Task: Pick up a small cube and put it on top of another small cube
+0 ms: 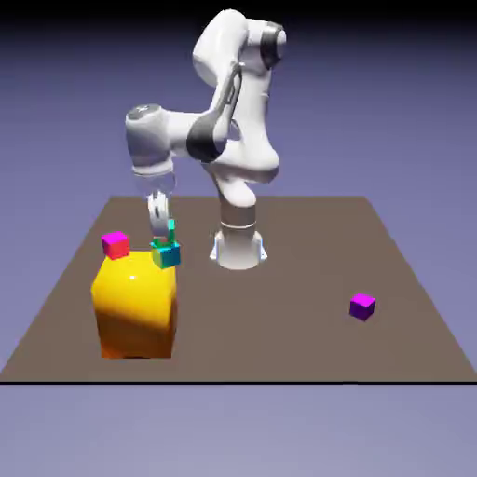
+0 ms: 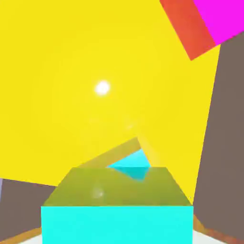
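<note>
Gripper (image 1: 164, 238) hangs over the far right corner of the big yellow block (image 1: 136, 303), its fingers closed around the small teal-green cube (image 1: 167, 244). That cube sits just above the small cyan cube (image 1: 166, 256) on the block's top; whether they touch is unclear. A magenta cube (image 1: 115, 244) rests at the block's far left corner. A purple cube (image 1: 362, 306) lies well apart on the table (image 1: 279, 317), to the exterior view's right.

In the hand view the held teal-green cube (image 2: 116, 209) hides the claw's fingertips and most of the cyan cube (image 2: 131, 164).
</note>
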You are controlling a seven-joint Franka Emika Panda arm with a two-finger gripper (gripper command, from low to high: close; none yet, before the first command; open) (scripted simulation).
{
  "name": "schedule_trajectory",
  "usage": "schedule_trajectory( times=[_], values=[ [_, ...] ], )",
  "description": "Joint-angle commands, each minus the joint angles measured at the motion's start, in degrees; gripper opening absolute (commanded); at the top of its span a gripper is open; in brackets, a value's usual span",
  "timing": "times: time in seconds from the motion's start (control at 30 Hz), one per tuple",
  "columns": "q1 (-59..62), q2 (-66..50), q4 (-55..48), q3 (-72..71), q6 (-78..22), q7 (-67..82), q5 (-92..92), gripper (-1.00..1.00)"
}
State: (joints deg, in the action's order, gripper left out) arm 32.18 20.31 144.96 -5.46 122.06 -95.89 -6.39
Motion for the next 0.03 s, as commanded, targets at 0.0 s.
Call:
schedule_trajectory(
  times=[0.0],
  values=[
    [0.1, 0.9, -1.6, 0.1, -2.5, -0.1, 0.1, 1.00]
  ],
)
